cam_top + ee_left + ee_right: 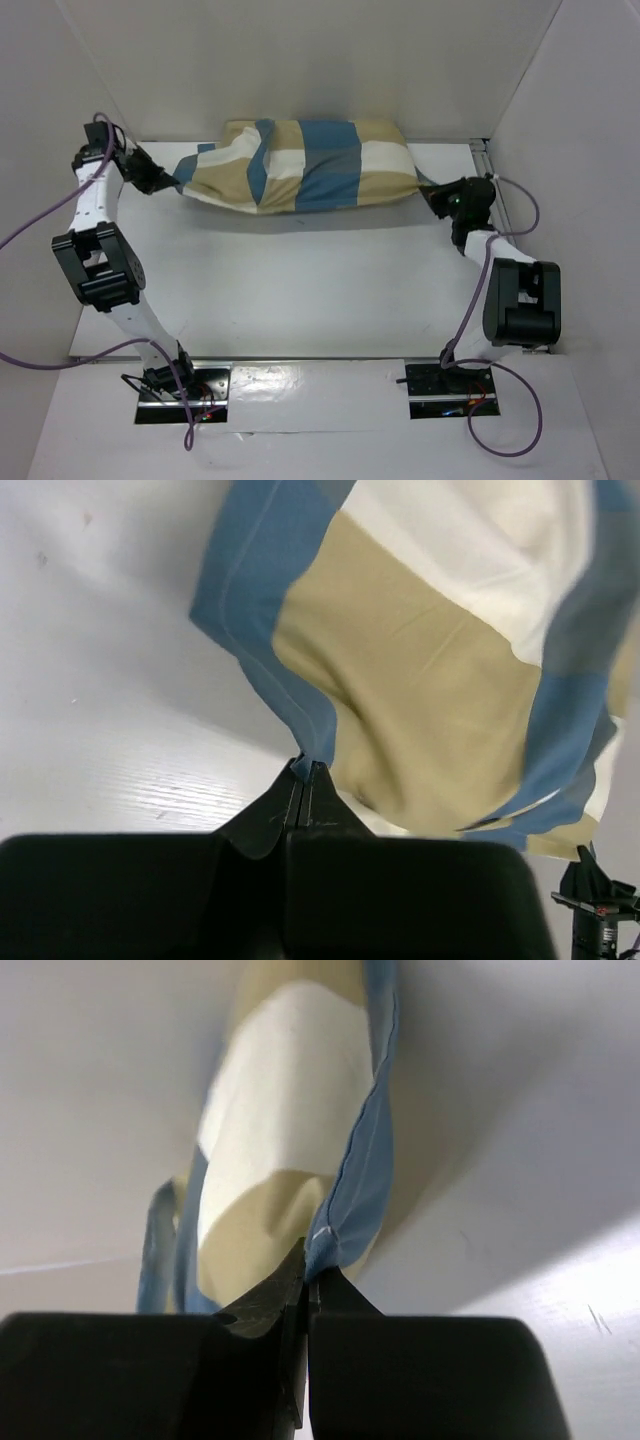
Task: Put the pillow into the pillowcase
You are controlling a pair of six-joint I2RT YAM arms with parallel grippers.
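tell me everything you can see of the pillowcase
The pillowcase is soft cloth in big blue, tan and cream blocks, bulging as if filled. It stretches sideways near the back wall, one corner pinched by the shut left hand, the opposite blue-edged corner by the shut right hand.

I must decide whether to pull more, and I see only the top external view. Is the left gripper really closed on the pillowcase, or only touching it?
Observer: It is closed on it. In the left wrist view the left gripper is shut on a blue hem corner of the pillowcase.
Operator: And the right side?
Observer: The right gripper is also shut, pinching a blue seam edge with white stitching.
Operator: Does the pillow show at either end?
Observer: No. Both wrist views show only checked cloth near the fingers, and no white quilted pillow.
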